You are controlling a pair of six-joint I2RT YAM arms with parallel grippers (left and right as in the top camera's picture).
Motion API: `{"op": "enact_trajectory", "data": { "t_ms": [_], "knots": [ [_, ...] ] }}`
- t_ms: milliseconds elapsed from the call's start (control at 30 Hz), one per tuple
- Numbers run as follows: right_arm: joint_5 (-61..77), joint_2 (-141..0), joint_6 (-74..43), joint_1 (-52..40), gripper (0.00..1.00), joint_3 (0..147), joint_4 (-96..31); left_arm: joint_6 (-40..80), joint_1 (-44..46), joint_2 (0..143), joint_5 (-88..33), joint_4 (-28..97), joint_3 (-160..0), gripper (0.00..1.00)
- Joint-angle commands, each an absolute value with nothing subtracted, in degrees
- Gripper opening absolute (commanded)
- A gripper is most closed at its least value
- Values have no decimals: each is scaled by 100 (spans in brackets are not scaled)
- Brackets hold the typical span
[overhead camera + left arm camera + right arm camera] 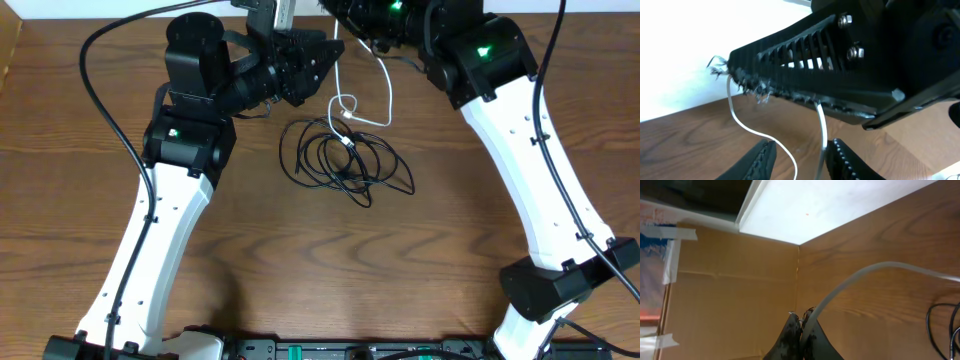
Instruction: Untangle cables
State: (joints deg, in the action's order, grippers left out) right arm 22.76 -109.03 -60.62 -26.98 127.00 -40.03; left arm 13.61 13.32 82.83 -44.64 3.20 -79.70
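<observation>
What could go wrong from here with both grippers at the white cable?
One: the white cable lies across the black cables, and the right gripper is shut on it, so pulling may drag or tighten that coil. Two: the left gripper stands open with the cable close to one finger, so it may slip out on closing. Three: the two grippers sit very close and could knock together.

1 white cable [388,100], 1 tangle of black cables [345,162], 2 arms [160,230], 1 table [60,150].
</observation>
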Motion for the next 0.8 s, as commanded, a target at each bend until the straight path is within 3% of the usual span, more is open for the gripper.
{"op": "enact_trajectory", "data": {
  "t_ms": [0,433,467,500,767],
  "knots": [
    [2403,-10888,-6108,-2759,1,12739,-4036,1544,1347,8274,-4453,263,-8086,37],
    [2263,-10888,-6106,-2764,2,12739,-4069,1669,1347,8274,-4453,231,-8086,19],
    [2263,-10888,-6104,-2764,2,12739,-4069,1667,1347,8274,-4453,231,-8086,10],
    [2261,-10888,-6104,-2764,1,12739,-4069,1669,1347,8274,-4453,231,-8086,8],
    [1988,-10886,-5800,-2554,10,12739,-4012,2265,1262,8274,-4383,-381,-8088,8]
  ]
}}
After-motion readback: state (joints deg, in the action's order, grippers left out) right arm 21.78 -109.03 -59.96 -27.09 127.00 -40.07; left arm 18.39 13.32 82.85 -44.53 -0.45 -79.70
